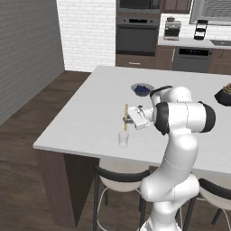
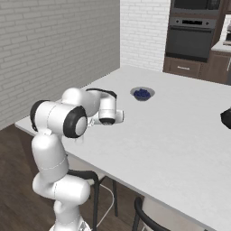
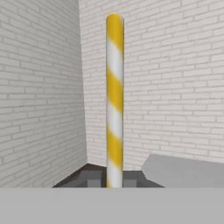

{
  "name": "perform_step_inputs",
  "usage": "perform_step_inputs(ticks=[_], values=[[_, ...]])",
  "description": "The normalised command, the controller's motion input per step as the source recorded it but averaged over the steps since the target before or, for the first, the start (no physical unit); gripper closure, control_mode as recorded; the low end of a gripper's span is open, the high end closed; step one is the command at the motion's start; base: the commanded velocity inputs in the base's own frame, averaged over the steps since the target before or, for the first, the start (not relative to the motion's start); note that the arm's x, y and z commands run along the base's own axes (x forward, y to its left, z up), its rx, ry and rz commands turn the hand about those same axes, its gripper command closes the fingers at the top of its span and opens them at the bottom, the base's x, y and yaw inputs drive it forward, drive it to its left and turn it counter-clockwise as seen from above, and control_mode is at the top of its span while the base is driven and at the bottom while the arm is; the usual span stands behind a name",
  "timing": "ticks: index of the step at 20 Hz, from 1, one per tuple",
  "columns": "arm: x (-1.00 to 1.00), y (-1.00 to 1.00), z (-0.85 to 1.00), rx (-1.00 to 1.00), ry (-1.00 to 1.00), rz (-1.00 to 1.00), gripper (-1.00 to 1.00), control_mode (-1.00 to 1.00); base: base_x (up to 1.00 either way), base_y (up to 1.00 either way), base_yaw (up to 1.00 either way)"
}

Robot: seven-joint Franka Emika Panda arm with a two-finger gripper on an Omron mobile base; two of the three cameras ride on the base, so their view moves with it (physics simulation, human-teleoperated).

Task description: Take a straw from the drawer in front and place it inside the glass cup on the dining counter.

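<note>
Placement is what the white arm is working toward: its two-finger tool (image 1: 127, 119) is clamping the thin yellow-and-white striped straw (image 1: 126, 116) upright, just above the small clear glass cup (image 1: 123, 138) standing near the front edge of the large white-topped dining desk (image 1: 90, 113). Judging from the left base view, the straw's lower end is hanging over or just beside the cup's mouth, so the next move is probably calling for fine centring, a straight descent, then parting the fingers.
</note>
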Motion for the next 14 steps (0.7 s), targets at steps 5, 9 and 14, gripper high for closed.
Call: perform_step_inputs(ticks=[5,9,14], values=[[0.0,0.0,-0.26,-0.04,0.0,0.02,1.0,-1.0,0.0,0.0,0.0],[0.0,0.0,-0.19,0.0,0.0,0.01,1.0,-1.0,0.0,0.0,0.0],[0.01,0.0,-0.24,-0.02,0.0,0.01,1.0,-1.0,0.0,0.0,0.0]])
